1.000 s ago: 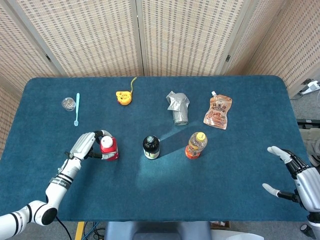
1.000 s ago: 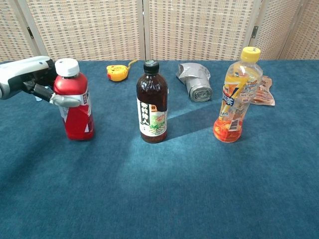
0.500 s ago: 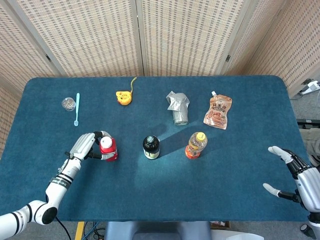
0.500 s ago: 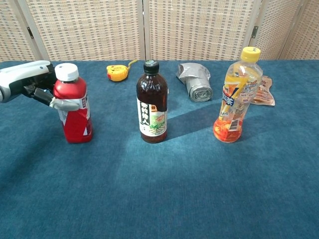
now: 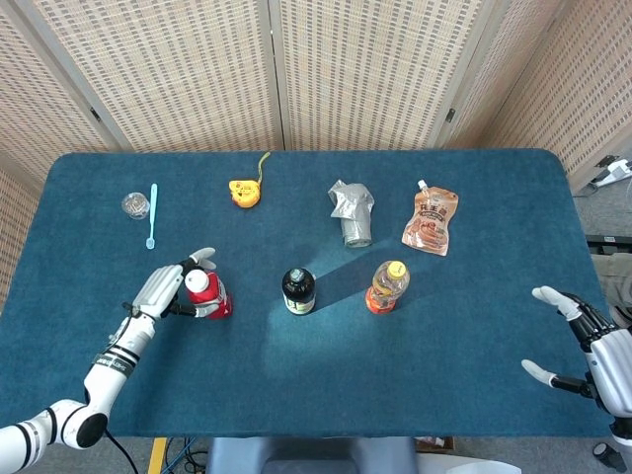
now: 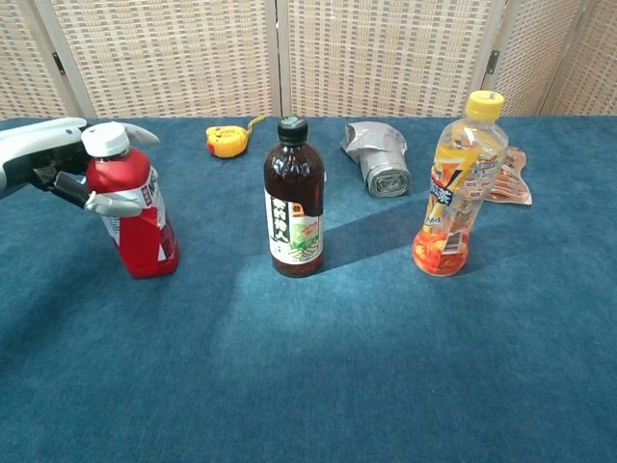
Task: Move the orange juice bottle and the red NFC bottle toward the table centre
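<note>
Left hand [image 5: 163,289] opened round the red bottle [image 5: 207,295] at the left of the blue table [image 5: 296,385], fingers [image 6: 108,204] spread at the shoulder, one finger raised past the white cap [image 6: 104,138]. Bottle tipped off vertical, top leaning toward the hand, base touching the cloth. Sits left of the dark bottle [image 5: 298,290], well apart from it.

Over on the right, the orange juice bottle [image 5: 387,285] upright with its yellow cap, untouched, just right of the dark bottle and near the middle of the table. In the chest view, same line-up: red bottle [image 6: 132,217], dark bottle [image 6: 294,201], juice bottle [image 6: 455,189], left to right across the front.

Right hand [image 5: 592,344] out at the right edge of the table, palm showing, fingers spread wide, gripping nothing, far from the juice bottle.

Further back: yellow tape measure [image 5: 245,191], crumpled silver roll [image 5: 352,210], brown spouted pouch [image 5: 432,219]. At the far left, a light blue toothbrush [image 5: 152,214] beside a small clear cap-like thing [image 5: 135,204]. Woven screen panels [image 5: 316,69] behind it all.
</note>
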You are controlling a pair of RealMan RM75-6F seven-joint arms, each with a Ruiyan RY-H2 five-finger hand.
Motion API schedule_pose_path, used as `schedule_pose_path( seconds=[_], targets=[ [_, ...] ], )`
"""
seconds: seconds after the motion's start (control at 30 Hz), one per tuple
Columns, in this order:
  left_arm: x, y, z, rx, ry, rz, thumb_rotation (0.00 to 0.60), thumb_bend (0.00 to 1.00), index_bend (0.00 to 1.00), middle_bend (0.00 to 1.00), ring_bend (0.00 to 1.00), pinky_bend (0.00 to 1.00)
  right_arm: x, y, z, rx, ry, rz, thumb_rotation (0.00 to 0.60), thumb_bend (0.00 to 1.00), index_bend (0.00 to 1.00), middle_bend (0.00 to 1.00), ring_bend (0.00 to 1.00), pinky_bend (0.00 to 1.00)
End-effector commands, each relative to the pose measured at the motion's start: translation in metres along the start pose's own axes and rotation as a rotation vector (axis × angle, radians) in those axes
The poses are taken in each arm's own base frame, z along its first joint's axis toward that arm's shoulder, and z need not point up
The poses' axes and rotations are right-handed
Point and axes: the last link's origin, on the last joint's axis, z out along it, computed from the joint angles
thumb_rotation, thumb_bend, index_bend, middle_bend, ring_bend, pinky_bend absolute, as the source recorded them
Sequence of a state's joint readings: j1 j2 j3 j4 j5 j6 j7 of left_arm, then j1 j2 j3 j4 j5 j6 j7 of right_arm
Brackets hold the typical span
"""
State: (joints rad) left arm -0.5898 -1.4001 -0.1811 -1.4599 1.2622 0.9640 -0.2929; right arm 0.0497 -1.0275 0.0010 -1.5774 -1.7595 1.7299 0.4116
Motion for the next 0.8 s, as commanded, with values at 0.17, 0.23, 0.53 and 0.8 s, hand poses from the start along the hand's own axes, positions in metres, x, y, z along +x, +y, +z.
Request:
schedule_pose_path(
  seconds=[0.17, 0.23, 0.53, 0.8],
  targets=[
    [0.01, -0.008, -0.016, 0.028, 0.009, 0.026, 0.6, 0.13, 0.08, 0.14, 0.21, 0.44, -0.001, 0.003, 0.002, -0.016, -0.003, -0.021, 0.6, 0.0, 0.13, 0.23, 0.17, 0.35],
    [0.014, -0.01, -0.023, 0.032, 0.017, 0.041, 0.6, 0.13, 0.08, 0.14, 0.2, 0.44, -0.002, 0.004, 0.002, -0.025, -0.008, -0.03, 0.6, 0.0, 0.13, 0.23, 0.17, 0.35],
    [0.036, -0.028, -0.075, 0.042, 0.123, 0.177, 0.6, 0.13, 0.09, 0.13, 0.17, 0.44, -0.004, 0.017, 0.007, -0.14, -0.044, -0.106, 0.6, 0.0, 0.15, 0.24, 0.17, 0.35],
    [0.054, -0.03, -0.131, -0.014, 0.218, 0.256, 0.6, 0.13, 0.13, 0.13, 0.17, 0.43, -0.006, 0.027, 0.011, -0.236, -0.075, -0.177, 0.6, 0.0, 0.16, 0.26, 0.17, 0.35]
  ],
)
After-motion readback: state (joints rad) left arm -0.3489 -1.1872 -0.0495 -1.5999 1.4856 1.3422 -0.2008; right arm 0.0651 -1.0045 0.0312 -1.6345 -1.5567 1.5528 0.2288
